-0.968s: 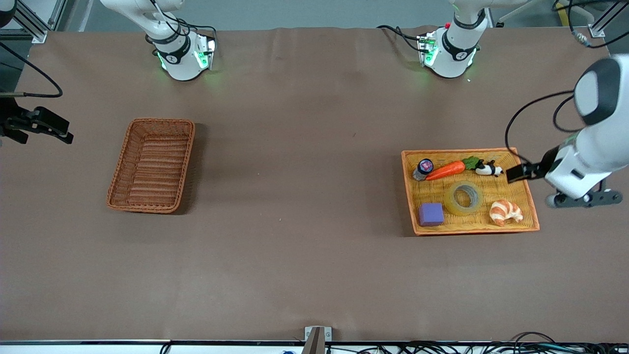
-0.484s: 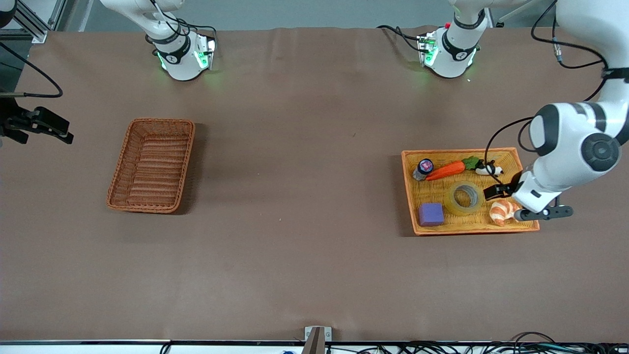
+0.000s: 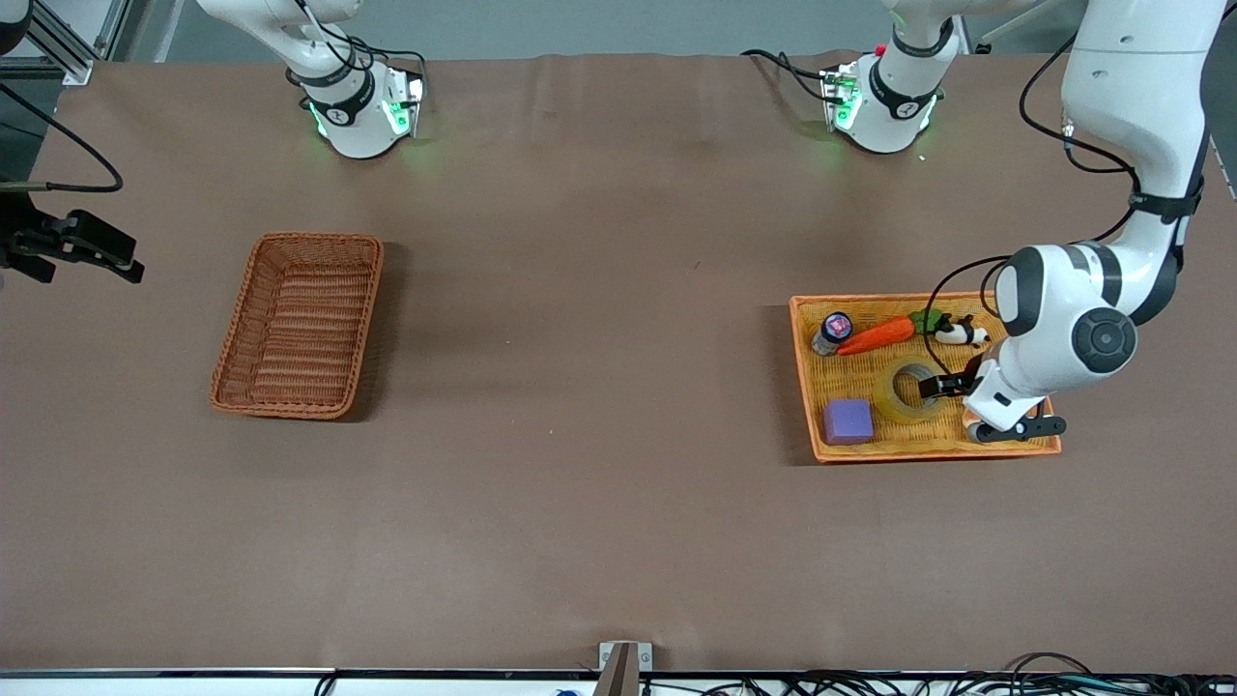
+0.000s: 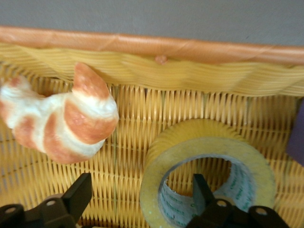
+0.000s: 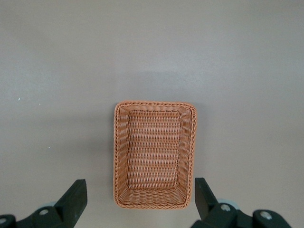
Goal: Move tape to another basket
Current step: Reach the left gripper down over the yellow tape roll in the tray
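Observation:
The tape (image 3: pixel 894 398), a translucent yellowish roll, lies flat in the orange-yellow tray (image 3: pixel 928 448). My left gripper (image 3: pixel 939 387) is down in the tray and open. In the left wrist view the gripper (image 4: pixel 141 190) straddles the wall of the tape (image 4: pixel 209 142): one finger stands in the hole, the other outside it beside the croissant (image 4: pixel 61 114). The reddish-brown basket (image 3: pixel 237 329) stands empty toward the right arm's end of the table. My right gripper (image 3: pixel 97 253) waits open, high up at that end; its wrist view (image 5: pixel 140 194) looks down on the basket (image 5: pixel 154 103).
The tray also holds a purple cube (image 3: pixel 848 421), a carrot (image 3: pixel 877 334), a small bottle (image 3: pixel 831 332) and a black-and-white toy (image 3: pixel 957 333). The left arm's elbow (image 3: pixel 1073 329) hangs over the tray's end. The brown table is bare between basket and tray.
My left arm has swung in from the table's end and lowered its gripper into the tray, onto the tape's wall. The right arm has not moved.

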Robot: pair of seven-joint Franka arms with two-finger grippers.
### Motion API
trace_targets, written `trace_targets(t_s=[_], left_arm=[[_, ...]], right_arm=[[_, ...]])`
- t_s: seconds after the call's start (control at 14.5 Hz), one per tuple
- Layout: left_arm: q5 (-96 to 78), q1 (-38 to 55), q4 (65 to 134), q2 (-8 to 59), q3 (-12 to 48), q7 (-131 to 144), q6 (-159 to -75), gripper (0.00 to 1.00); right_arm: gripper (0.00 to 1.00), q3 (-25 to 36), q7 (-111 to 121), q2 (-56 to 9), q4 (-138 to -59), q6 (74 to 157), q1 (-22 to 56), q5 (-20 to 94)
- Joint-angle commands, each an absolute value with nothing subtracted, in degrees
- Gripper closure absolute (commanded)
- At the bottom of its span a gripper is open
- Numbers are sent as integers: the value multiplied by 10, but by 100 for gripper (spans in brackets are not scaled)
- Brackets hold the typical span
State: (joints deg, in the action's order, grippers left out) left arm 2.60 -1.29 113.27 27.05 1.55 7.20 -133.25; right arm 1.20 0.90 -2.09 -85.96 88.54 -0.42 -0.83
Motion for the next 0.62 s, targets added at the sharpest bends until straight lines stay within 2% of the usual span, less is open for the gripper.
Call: trace_targets(t_s=[0.0,0.07,0.14,0.21,0.28,0.35,0.55], left_arm=[[27,-11,1135,285,12,80,-1341,14],[27,-11,1135,286,12,80,-1340,22],[27,-11,1135,286,12,80,-1340,42],[27,-11,1135,286,12,80,-1337,70],[27,-11,1136,286,12,80,-1335,90],[27,-12,1142,285,12,78,-1335,100],[28,-12,1136,254,12,80,-1293,100]], right_arm=[[0,7,17,-13,-867,884,-15,4],[0,7,17,-13,-867,884,-14,4],[0,7,17,-13,-867,883,-14,4],[0,7,17,-13,-867,883,-14,4],[0,7,17,-13,-867,883,-14,4],[0,7,17,-13,-867,883,-14,4],[0,7,17,-13,-867,883,-14,4]])
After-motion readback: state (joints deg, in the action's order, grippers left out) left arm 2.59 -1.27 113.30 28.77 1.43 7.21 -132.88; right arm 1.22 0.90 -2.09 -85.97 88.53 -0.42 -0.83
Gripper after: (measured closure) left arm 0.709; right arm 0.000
